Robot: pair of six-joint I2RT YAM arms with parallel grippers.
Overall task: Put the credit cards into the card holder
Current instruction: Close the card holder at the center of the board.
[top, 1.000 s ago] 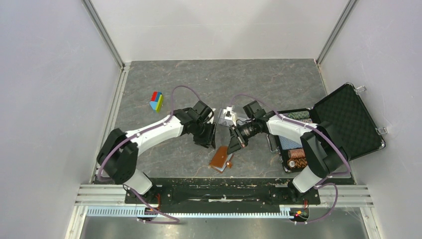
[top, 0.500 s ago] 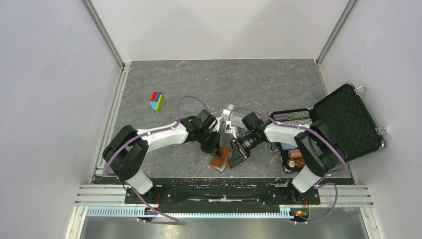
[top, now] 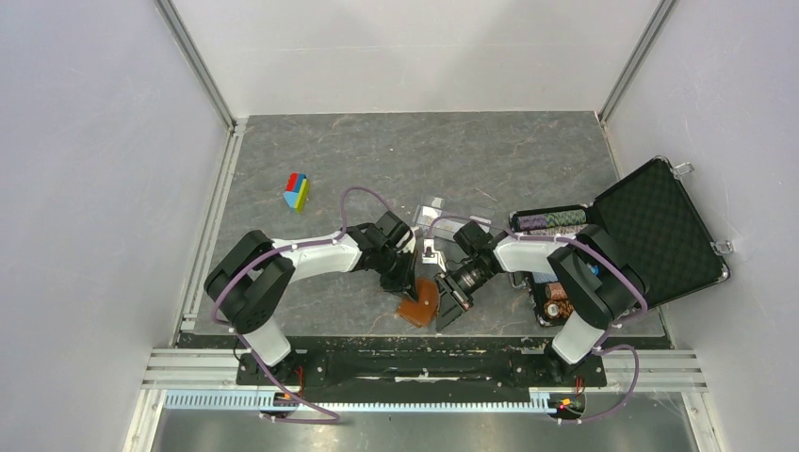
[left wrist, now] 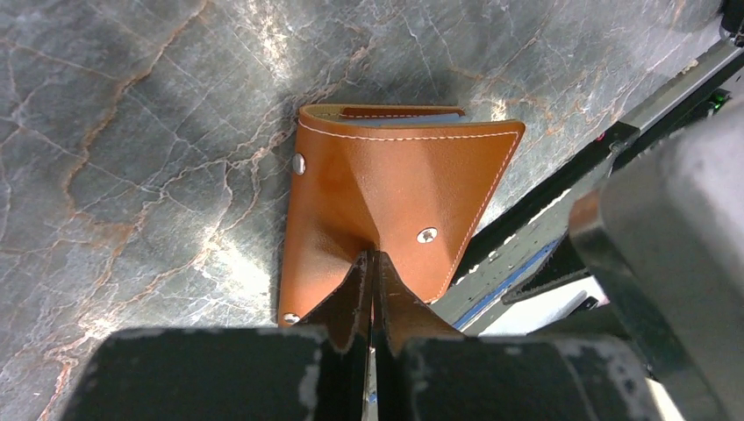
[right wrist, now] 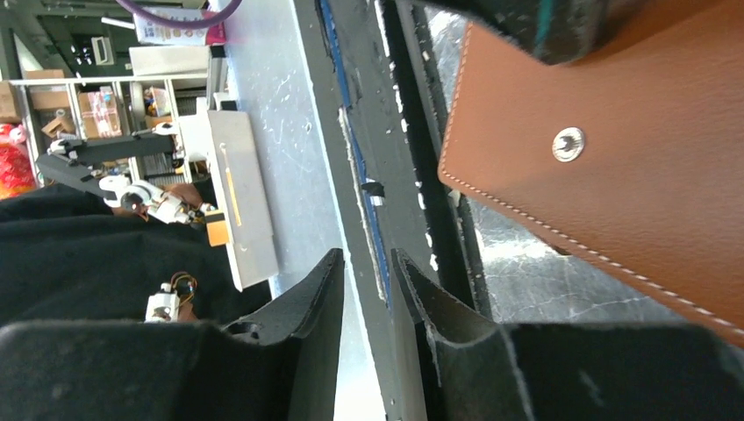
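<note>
The card holder (left wrist: 399,180) is a brown leather wallet with snap studs, lying near the table's front edge (top: 420,302). My left gripper (left wrist: 375,263) is shut, its fingertips pressing down on the wallet's leather. A thin pale blue credit card edge (left wrist: 439,115) shows in the wallet's far opening. In the top view my left gripper (top: 407,282) is over the wallet from the left. My right gripper (top: 448,307) is just to the wallet's right. In the right wrist view the right gripper (right wrist: 364,263) stands slightly open with nothing between its fingers, and the wallet (right wrist: 614,149) lies beyond it.
A clear plastic tray (top: 432,209) sits behind the two grippers. An open black foam-lined case (top: 660,231) with poker chips (top: 551,221) stands at the right. A coloured block (top: 298,190) lies at the left. The black front rail (top: 424,363) runs close to the wallet.
Both arms have come in toward the wallet at the front edge. The left gripper has shut and presses down on the wallet's leather. The right gripper has opened a little.
</note>
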